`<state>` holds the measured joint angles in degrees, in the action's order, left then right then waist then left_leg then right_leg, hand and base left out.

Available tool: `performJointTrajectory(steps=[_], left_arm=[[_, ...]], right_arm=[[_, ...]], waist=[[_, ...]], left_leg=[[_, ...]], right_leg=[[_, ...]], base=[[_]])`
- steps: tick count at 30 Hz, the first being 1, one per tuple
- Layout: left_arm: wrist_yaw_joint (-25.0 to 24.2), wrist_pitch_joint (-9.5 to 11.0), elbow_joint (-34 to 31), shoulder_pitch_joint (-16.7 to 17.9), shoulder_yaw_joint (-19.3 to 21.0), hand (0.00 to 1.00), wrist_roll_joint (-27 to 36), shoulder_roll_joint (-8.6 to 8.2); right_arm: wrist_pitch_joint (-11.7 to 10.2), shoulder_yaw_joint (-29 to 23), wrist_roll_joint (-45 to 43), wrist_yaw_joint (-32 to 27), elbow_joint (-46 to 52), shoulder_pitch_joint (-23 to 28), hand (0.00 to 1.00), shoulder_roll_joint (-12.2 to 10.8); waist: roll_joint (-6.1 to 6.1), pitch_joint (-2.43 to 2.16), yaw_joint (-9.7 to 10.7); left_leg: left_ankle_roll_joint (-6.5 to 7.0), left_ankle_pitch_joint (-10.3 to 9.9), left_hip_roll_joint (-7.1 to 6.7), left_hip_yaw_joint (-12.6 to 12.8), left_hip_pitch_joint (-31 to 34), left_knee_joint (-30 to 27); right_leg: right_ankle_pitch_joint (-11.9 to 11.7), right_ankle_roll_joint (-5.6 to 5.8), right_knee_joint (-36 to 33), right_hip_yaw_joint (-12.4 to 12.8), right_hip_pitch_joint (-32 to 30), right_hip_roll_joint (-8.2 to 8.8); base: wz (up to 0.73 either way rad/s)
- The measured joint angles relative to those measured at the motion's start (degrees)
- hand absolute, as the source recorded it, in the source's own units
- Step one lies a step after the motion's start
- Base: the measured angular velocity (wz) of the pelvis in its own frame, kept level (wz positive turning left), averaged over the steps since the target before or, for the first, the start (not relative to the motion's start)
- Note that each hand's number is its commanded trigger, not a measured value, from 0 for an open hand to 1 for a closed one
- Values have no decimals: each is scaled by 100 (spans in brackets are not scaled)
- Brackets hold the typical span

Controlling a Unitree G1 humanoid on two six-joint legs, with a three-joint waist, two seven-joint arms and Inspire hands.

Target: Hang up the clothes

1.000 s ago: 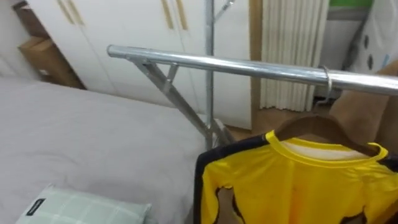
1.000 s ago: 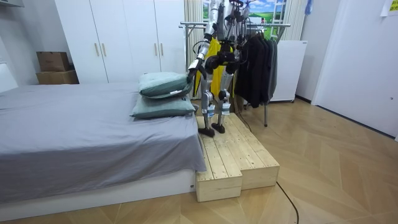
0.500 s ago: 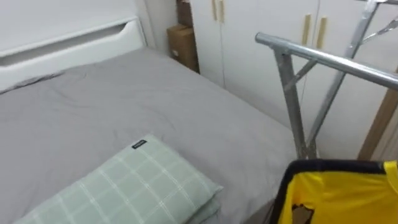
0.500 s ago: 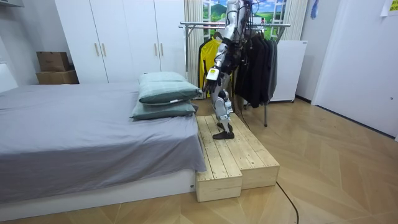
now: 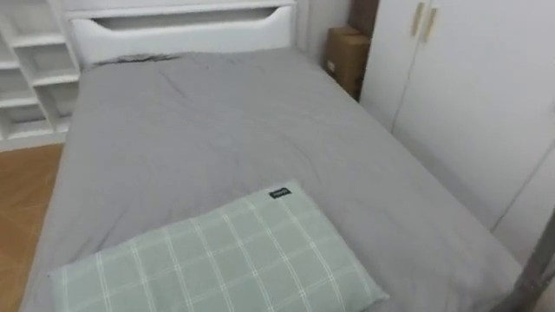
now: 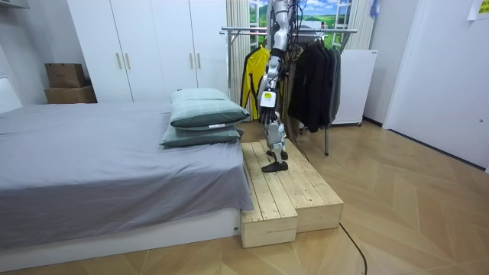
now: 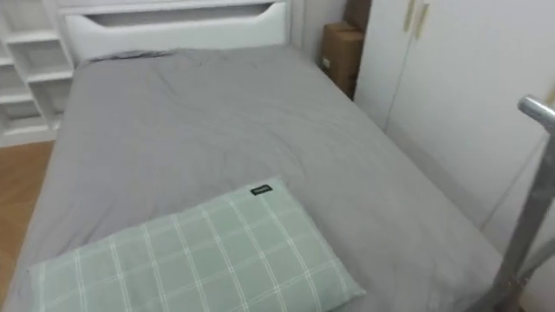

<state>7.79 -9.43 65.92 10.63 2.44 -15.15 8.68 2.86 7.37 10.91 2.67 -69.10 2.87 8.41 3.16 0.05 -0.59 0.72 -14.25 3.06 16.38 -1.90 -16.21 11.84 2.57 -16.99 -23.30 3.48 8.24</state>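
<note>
One yellow shirt with dark trim (image 6: pixel 251 74) hangs on the silver metal clothes rack (image 6: pixel 243 31), and the robot has turned away toward the grey bed (image 5: pixel 217 130) and checked green pillow (image 5: pixel 225 260), its lowered left hand (image 6: pixel 267 98) unreadable, so this garment seems hung.

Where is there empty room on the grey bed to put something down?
The grey bed sheet lies bare from the white headboard down to the pale green checked pillow. Crowded: the metal clothes rack, full of dark garments.
</note>
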Motion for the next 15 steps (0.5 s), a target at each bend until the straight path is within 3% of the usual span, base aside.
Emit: performJointTrajectory(steps=[1,6,8,15], left_arm=[[0,50,3,31,-1,0,21,2],[0,126,52,55,-50,0,560,25],[-6,129,54,64,-41,0,554,24],[-128,124,156,186,88,0,552,3]], right_arm=[[-42,-30,-15,-4,11,26,0,-7],[-29,-75,-31,-76,12,20,0,-6],[-26,-75,-87,-73,12,-10,0,-7],[-27,-61,-251,-35,4,-157,0,-4]], waist=[[18,4,3],[-25,51,-8],[-37,56,-137],[-98,75,-217]], left_leg=[[4,-2,-22,-148,17,0],[42,-24,-176,-589,35,-3],[47,-29,-181,-623,38,-20],[19,-12,-171,-722,120,-65]], right_leg=[[-94,35,156,146,135,-60],[-136,69,440,200,538,-114],[-132,76,565,313,569,-147],[-133,87,748,613,651,-235]], base=[[58],[51],[8],[6]])
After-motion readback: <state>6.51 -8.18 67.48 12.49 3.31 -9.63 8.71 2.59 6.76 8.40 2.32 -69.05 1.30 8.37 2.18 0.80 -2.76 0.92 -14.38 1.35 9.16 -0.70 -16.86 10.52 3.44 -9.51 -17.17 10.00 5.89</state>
